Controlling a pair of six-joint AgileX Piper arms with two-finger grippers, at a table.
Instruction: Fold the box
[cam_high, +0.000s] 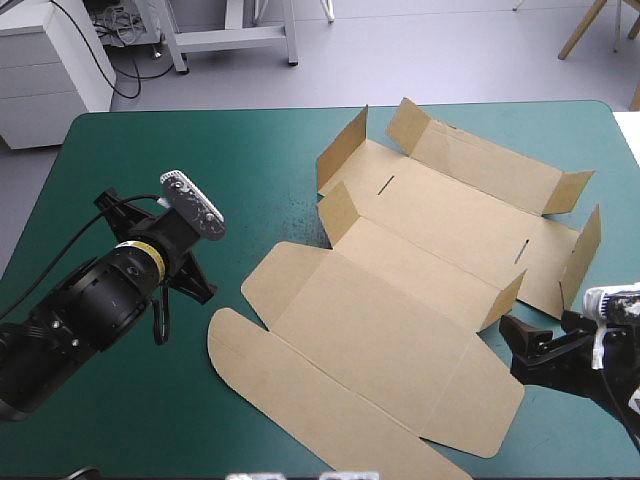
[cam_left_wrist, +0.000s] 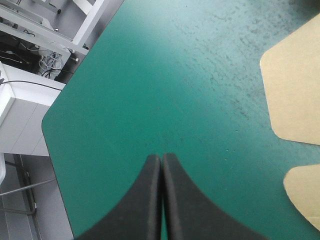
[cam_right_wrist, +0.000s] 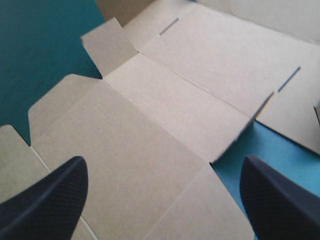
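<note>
Left jaws pressed together, empty, over the teal-green cover (cam_left_wrist: 150, 75) — right jaws spread wide above the box (cam_right_wrist: 175, 115).

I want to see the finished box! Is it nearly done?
Barely begun. The box lies mostly flat; only the long far wall and a few small flaps stand up. Neither gripper holds it: the left gripper is shut beside it, the right gripper open over it. The other walls still need raising.

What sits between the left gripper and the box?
Only bare teal-green cover separates the left gripper from the box, as the left wrist view shows.
</note>
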